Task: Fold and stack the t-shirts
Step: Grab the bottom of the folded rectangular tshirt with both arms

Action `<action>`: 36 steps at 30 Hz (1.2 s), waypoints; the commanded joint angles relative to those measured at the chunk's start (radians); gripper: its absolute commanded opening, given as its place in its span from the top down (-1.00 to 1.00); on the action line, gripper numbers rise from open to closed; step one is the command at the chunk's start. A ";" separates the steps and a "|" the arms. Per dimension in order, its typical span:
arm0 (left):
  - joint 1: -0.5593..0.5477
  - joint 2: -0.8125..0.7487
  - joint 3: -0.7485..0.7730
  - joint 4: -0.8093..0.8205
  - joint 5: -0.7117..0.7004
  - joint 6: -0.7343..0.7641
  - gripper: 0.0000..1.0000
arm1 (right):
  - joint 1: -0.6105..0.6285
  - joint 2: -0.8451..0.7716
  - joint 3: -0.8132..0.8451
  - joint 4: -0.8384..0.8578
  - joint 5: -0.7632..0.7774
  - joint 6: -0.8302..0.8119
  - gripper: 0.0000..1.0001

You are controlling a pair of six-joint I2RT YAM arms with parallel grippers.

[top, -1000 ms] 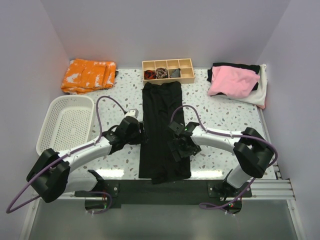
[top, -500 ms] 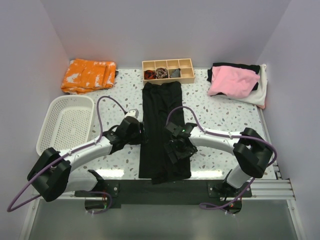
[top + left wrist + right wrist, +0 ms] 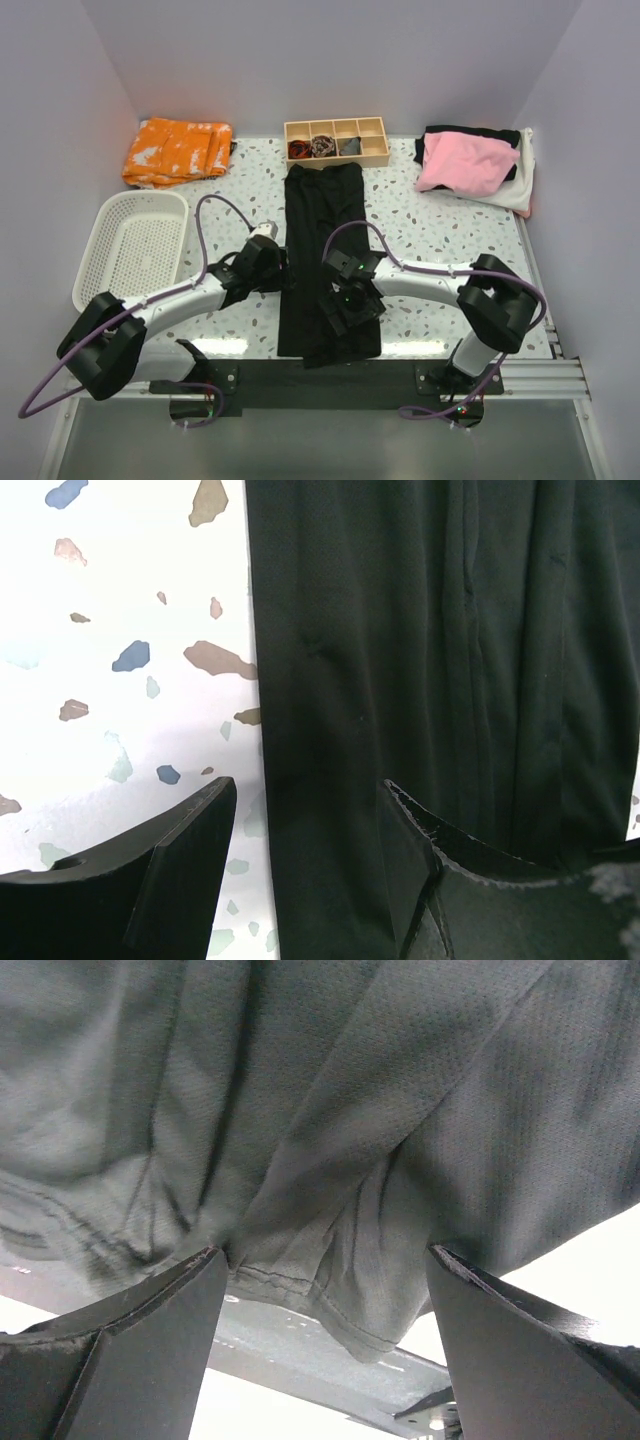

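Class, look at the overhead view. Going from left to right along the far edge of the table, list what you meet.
orange cloth → wooden divided tray → pile of t-shirts, pink one on top
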 commanded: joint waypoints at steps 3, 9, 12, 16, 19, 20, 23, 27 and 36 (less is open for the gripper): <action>-0.006 0.002 -0.010 0.032 -0.009 -0.021 -0.25 | 0.005 -0.068 0.036 -0.035 0.096 -0.005 -0.68; -0.006 -0.049 0.001 -0.009 -0.041 -0.012 -0.25 | -0.001 -0.302 0.134 -0.167 0.422 0.041 -0.87; -0.005 -0.084 0.016 -0.055 -0.052 -0.003 -0.25 | -0.024 -0.370 0.121 -0.207 0.481 0.086 -0.94; -0.006 -0.134 -0.015 -0.109 -0.017 -0.038 -0.26 | -0.078 -0.458 0.033 -0.201 0.429 0.138 -0.96; -0.029 -0.187 -0.096 -0.100 0.057 -0.099 -0.26 | -0.109 -0.487 -0.056 -0.176 0.377 0.189 -0.93; -0.058 -0.200 -0.117 -0.095 0.068 -0.134 -0.26 | -0.113 -0.513 -0.105 -0.160 0.330 0.204 -0.91; -0.133 -0.254 -0.191 -0.086 0.085 -0.209 -0.25 | -0.118 -0.571 -0.186 -0.109 0.257 0.250 -0.89; -0.224 -0.318 -0.252 -0.109 0.097 -0.283 -0.26 | -0.121 -0.630 -0.274 -0.074 0.182 0.298 -0.87; -0.366 -0.498 -0.326 -0.216 0.151 -0.427 -0.29 | -0.121 -0.683 -0.432 -0.024 0.073 0.339 -0.85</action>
